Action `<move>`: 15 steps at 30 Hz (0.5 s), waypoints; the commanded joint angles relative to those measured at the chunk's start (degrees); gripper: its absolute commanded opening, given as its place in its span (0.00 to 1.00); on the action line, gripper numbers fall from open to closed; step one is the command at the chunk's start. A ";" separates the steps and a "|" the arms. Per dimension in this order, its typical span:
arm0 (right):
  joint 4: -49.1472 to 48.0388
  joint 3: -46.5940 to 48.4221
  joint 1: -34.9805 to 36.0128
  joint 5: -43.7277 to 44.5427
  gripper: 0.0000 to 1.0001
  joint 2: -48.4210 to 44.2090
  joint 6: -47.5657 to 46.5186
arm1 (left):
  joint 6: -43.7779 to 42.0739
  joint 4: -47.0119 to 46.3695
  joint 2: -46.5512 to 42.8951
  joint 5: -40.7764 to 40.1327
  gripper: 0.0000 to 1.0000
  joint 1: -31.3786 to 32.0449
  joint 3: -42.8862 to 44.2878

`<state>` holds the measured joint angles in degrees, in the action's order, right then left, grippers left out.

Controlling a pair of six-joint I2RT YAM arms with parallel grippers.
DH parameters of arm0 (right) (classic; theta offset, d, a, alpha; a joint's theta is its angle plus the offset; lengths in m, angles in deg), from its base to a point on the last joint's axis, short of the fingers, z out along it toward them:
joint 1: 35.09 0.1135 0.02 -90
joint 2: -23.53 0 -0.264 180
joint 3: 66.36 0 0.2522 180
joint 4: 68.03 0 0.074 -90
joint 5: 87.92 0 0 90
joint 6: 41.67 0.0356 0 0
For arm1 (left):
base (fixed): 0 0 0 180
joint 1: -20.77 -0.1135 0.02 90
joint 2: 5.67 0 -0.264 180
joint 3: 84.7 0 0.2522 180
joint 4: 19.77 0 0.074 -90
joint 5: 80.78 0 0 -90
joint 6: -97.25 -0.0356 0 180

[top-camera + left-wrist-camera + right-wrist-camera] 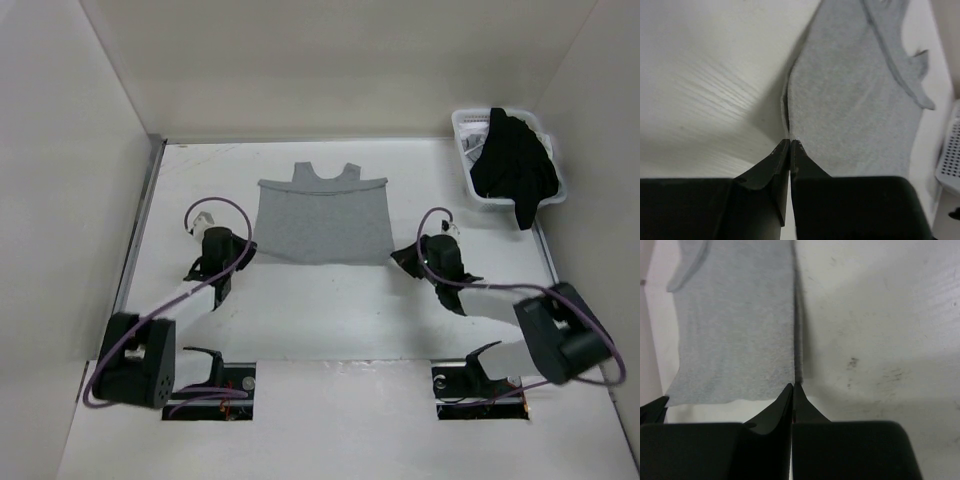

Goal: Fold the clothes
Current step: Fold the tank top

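Top view: the left gripper point(243, 251) sits at the near-left corner of the grey garment point(322, 225), the right gripper point(401, 255) at its near-right corner. The knit lies flat mid-table, straps at the far side. Far right, a white perforated basket point(464, 124) holds a black garment point(515, 165).

Left wrist: my fingers point(775, 160) are pressed together on the soft heathered edge.

Right wrist: jaws together too, nipping the fabric's right edge, which ridges up off the scuffed white table point(880, 340).
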<state>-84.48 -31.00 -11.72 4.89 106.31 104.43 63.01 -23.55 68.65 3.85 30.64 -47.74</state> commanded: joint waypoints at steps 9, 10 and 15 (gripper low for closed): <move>42.92 16.59 10.76 17.04 0.00 -51.56 -20.22 | -6.01 29.20 -40.73 -9.74 0.00 9.58 19.92; 46.18 19.93 12.07 18.10 0.00 -53.23 -21.45 | -6.63 30.88 -41.88 -10.62 0.00 10.47 21.95; 55.34 31.99 19.28 22.76 0.00 -55.10 -24.71 | -7.87 35.91 -46.02 -16.33 0.00 17.58 29.09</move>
<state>-41.01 -3.28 4.63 21.78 50.42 84.49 57.35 5.31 22.75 -6.99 45.80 -20.52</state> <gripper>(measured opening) 0.006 0.025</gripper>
